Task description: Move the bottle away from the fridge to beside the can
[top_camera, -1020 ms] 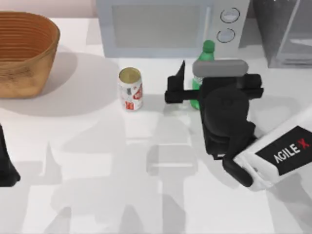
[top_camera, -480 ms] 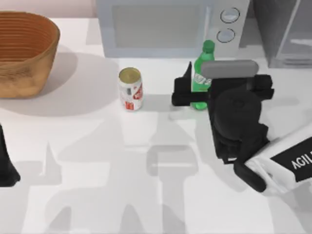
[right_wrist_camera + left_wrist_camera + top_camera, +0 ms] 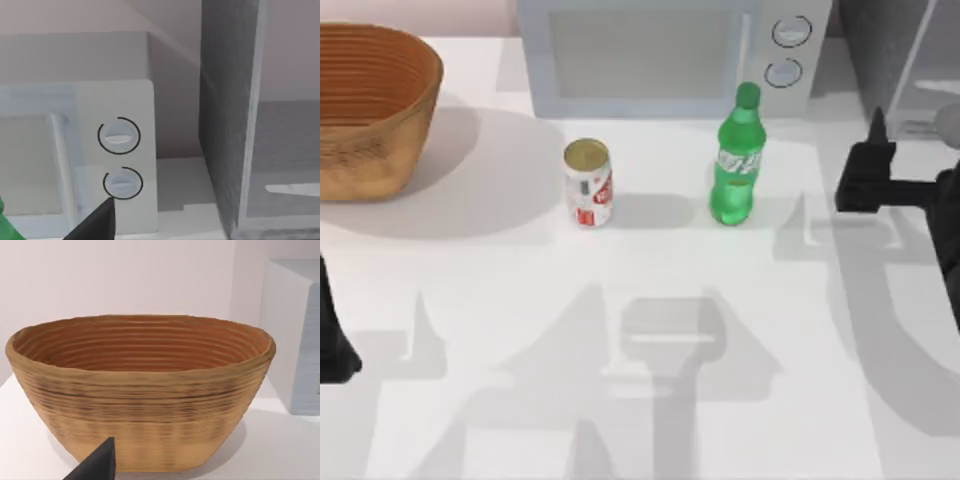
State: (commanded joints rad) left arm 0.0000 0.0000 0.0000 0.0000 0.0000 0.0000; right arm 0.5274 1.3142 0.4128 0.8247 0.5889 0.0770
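Bottle (image 3: 736,160) upright on surface (image 3: 640,330), free, at 3 o'clock of can (image 3: 588,183), fridge (image 3: 905,60) farther off. Placement looks done. Right gripper (image 3: 876,175) near right edge, fingers' state: cannot tell. Left arm parked at left edge.

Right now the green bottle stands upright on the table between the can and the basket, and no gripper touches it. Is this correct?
Not quite. In the top view the bottle stands upright to the right of the can, in front of the microwave; the basket is far on the can's other side. No gripper touches it.
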